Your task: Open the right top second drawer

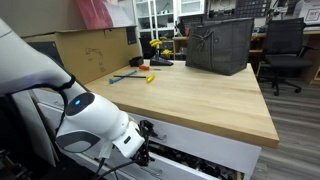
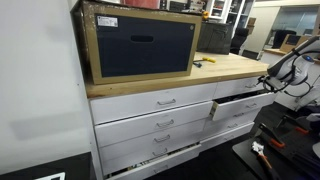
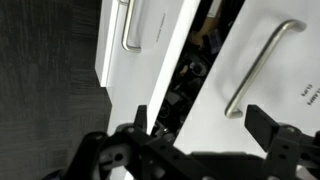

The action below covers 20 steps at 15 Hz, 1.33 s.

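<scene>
Wrist view has everything turned on its side. The gripper (image 3: 198, 120) faces a bank of white fronts, and the right top second drawer (image 3: 172, 70) is directly ahead of the jaws, standing part open. Its white rim runs away from the jaws as a long slanted strip, starting close by one of the fingers (image 3: 135, 135) and passing inside the span between them. Just past that rim, further into the span, a dark gap shows tangled cables (image 3: 195, 70) inside the drawer. Across the gap, ahead of the opposite finger, a curved silver bar handle (image 3: 262, 70) lies on a white front, roughly parallel to the rim. Neither finger touches it. Another bar handle (image 3: 130, 25) sits outside the span, on the front beyond the rim.

The jaws are spread wide and grip nothing. The near finger overlaps the rim in the picture, but I cannot tell whether it actually brushes it.

In both exterior views the drawer's long axis runs level along the cabinet under the wooden worktop (image 1: 190, 95), so the jaws' span crosses it at right angles. To my eye the drawer is only partly out. The pull that remains is straight back out of the cabinet, toward the arm (image 1: 95, 125), with a finger hooked behind the rim or the jaws closed on a handle.
</scene>
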Motion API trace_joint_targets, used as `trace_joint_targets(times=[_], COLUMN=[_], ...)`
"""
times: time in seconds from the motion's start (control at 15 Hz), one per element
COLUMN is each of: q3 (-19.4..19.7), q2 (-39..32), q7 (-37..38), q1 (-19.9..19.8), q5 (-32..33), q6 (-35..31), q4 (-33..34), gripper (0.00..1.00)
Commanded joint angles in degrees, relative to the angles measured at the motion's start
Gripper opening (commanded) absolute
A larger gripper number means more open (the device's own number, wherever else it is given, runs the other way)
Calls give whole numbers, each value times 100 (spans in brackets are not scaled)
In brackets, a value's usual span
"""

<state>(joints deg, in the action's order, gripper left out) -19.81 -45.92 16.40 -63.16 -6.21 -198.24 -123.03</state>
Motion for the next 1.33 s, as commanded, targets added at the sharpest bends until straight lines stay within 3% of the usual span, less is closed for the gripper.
trace_joint_targets(times=[0.0,0.2,0.4,0.6,0.8,1.0,1.27], q3=[1047,1675,2102,2342,2163,1572,627], q2=[220,-25,-200,-457,-637,-749,-669], q7=[479,799,1004,1047,913,494,-325], q1=[1355,2201,2771,3013,2795,2183,996], q5=[-1067,-1702,-2011,-2133,-2086,-1895,-1475], q6=[268,495,884,1435,1660,1447,1261], q4=[-27,327,659,1019,1340,1479,1275], gripper=[100,100,100,100,100,100,100])
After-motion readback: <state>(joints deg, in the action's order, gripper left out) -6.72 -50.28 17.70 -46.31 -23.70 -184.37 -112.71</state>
